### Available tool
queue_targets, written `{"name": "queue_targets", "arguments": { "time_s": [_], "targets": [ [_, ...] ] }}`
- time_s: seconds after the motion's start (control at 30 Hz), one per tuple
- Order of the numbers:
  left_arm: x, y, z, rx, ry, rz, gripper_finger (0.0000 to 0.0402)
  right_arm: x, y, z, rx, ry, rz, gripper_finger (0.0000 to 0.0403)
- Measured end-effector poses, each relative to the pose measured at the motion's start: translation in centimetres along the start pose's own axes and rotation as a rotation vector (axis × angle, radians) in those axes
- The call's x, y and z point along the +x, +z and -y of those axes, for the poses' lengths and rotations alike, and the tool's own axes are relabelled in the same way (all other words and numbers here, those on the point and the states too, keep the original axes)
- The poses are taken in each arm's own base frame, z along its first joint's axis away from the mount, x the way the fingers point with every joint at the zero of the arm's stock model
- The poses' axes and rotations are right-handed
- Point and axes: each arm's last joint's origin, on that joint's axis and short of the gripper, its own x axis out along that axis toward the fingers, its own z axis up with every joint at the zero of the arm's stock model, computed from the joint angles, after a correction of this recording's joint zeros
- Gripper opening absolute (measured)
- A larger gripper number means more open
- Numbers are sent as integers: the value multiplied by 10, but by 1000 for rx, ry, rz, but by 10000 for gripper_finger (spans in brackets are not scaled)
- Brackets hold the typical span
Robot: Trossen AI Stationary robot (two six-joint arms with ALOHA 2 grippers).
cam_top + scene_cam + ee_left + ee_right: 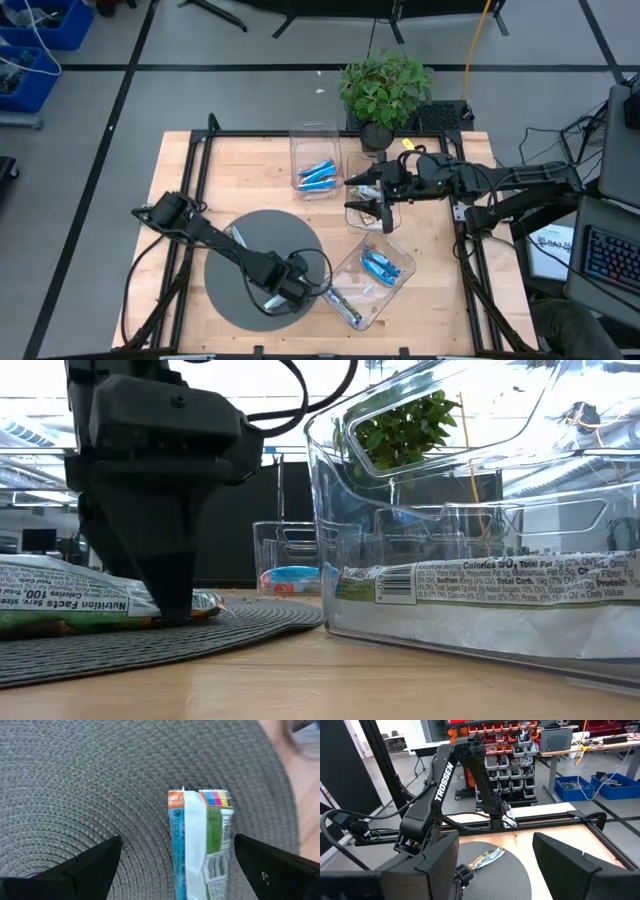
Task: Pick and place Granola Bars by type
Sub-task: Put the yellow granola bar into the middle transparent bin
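A granola bar (200, 850) in a white, green and blue wrapper lies flat on the round grey mat (240, 290). My left gripper (177, 865) points down over it, open, one finger on either side of the bar's length and close to the mat (175, 605). A second, silvery bar (237, 240) lies farther back on the mat (487, 857). Blue bars (317, 175) rest in the far clear bin. More blue bars (380, 262) and a silvery bar (345, 305) lie in the near bin. My right gripper (378, 198) hangs open and level above the table's middle.
Clear bins stand to the right of the mat: one far (315, 140), one near (395, 285), and another under my right gripper (362, 215). A potted plant (385, 90) stands at the table's far edge. The left arm (215, 240) crosses the mat.
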Motion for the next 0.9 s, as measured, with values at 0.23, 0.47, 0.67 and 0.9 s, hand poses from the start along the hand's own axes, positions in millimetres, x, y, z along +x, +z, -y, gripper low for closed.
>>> {"name": "queue_targets", "arguments": {
  "time_s": [0.23, 0.47, 0.67, 0.9],
  "targets": [
    [3, 0, 1, 7, 1, 1, 384, 0, 1, 0, -1, 1, 9, 247],
    [5, 0, 0, 2, 12, 13, 314, 0, 1, 0, -2, 0, 9, 247],
    [6, 1, 1, 7, 21, 26, 253, 0, 1, 0, -3, -1, 9, 247],
    [7, 1, 0, 1, 35, 49, 181, 0, 1, 0, -31, -2, 15, 247]
  ]
}}
